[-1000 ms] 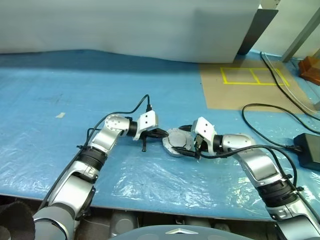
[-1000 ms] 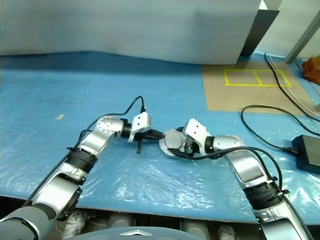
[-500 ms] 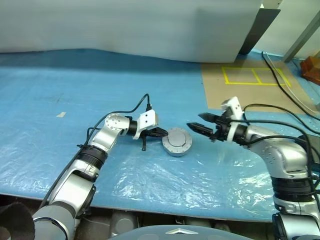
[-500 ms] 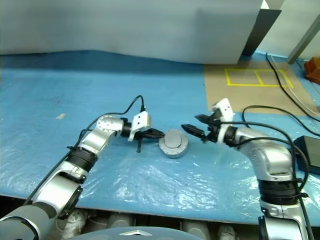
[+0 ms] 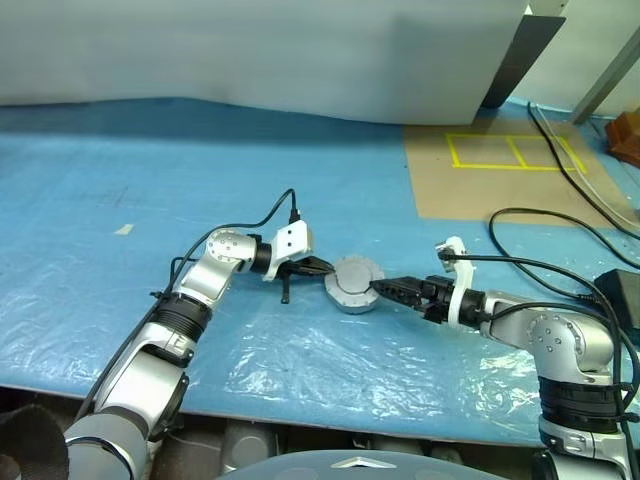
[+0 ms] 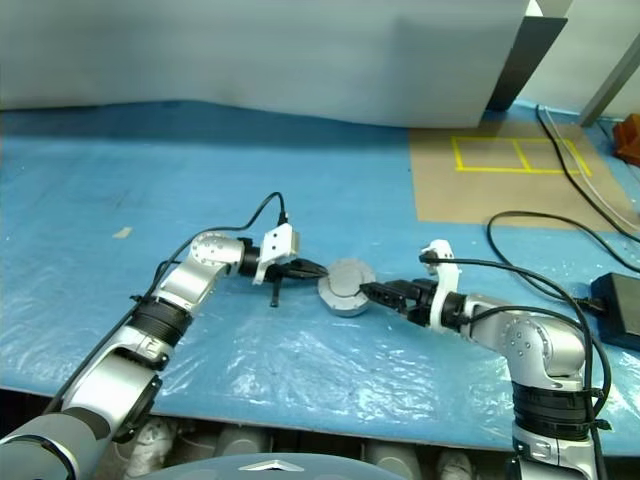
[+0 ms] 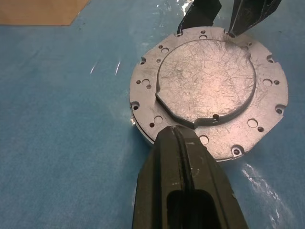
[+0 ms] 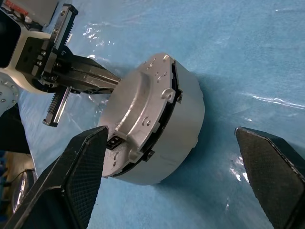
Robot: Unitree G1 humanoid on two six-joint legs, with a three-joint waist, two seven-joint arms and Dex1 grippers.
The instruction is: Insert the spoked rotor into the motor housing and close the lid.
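Now motor housing [image 5: 353,283] flat on table, lid [image 7: 209,87] facing up.

light: bright, even, overhead | glare: white glints on blue plastic sheet [image 5: 300,370] | shadows: soft | focus: sharp, wrist views included

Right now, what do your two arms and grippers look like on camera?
Both arms are silver metal with black ribbed joint rings and loose black cables. Each wrist carries a white block. The left gripper and right gripper have black fingers; the right's fingers have finely textured pads.
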